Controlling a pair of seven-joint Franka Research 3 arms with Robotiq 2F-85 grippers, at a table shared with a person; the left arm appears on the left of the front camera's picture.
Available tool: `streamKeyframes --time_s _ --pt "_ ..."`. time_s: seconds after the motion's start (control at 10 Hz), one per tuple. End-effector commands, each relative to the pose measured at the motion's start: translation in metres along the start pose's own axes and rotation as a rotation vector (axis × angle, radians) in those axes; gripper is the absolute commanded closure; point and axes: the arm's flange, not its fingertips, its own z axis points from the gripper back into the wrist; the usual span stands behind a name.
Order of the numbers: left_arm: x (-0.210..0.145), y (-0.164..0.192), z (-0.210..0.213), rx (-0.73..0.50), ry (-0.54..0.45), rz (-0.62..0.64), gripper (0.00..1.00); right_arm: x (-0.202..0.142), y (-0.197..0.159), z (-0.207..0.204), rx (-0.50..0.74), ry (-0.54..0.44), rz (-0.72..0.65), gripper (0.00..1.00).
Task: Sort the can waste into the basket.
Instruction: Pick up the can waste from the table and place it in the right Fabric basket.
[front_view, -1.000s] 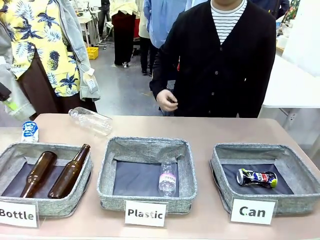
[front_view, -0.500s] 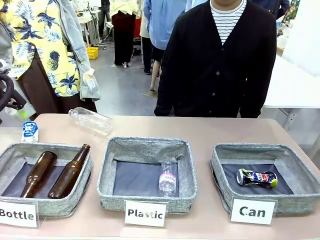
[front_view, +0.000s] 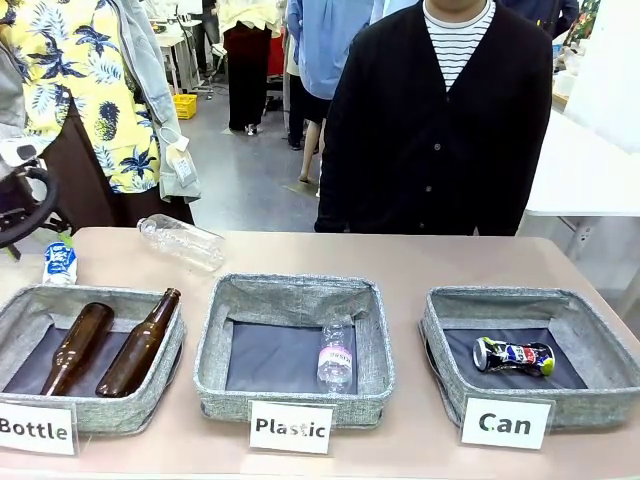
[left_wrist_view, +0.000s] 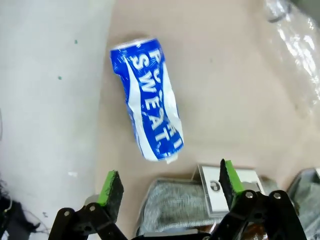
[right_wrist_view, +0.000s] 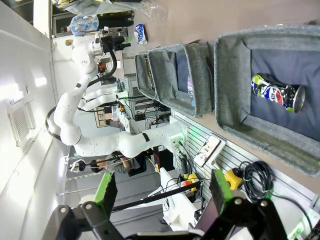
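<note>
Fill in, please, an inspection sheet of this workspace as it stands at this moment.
Surface: tan table, no spills seen.
Job's things: dented black can lies inside the Can basket; blue can is on the table, outside the baskets, far left.
Clutter: two brown bottles in the Bottle basket; one clear bottle in the Plastic basket; second clear bottle lies on the table.
Grippers: left gripper open, over the blue can, not touching; right gripper open, empty.
Cables: black cable looped at the front view's left edge.
Surroundings: person in dark cardigan at the far side; others behind.
</note>
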Motion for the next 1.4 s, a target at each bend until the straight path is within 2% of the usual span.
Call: streamKeyframes --time_s 0.0,0.4,0.6,0.7,1.0,1.3 --pt "0.005 -0.006 -0.003 0.072 -0.054 0.097 0.00 -0.002 -0.001 0.002 -0.024 0.003 0.019 0.00" --pt "0.042 -0.004 -0.033 0.087 -0.112 0.142 0.00 -0.002 -0.001 0.002 -0.024 0.003 0.019 0.00" --pt "0.060 0.001 -0.054 0.056 -0.107 0.091 0.00 -0.002 -0.001 0.002 -0.024 0.003 0.019 0.00" --pt "0.065 0.004 -0.061 0.120 -0.130 0.132 0.00 -0.002 -0.001 0.002 -0.024 0.003 0.019 0.00" --pt "0.064 0.002 -0.076 0.170 -0.034 0.148 0.00 -0.002 -0.001 0.002 -0.024 0.003 0.019 0.00" --pt "0.064 -0.004 -0.082 0.156 0.029 0.134 0.00 -0.002 -0.001 0.002 -0.024 0.003 0.019 0.00"
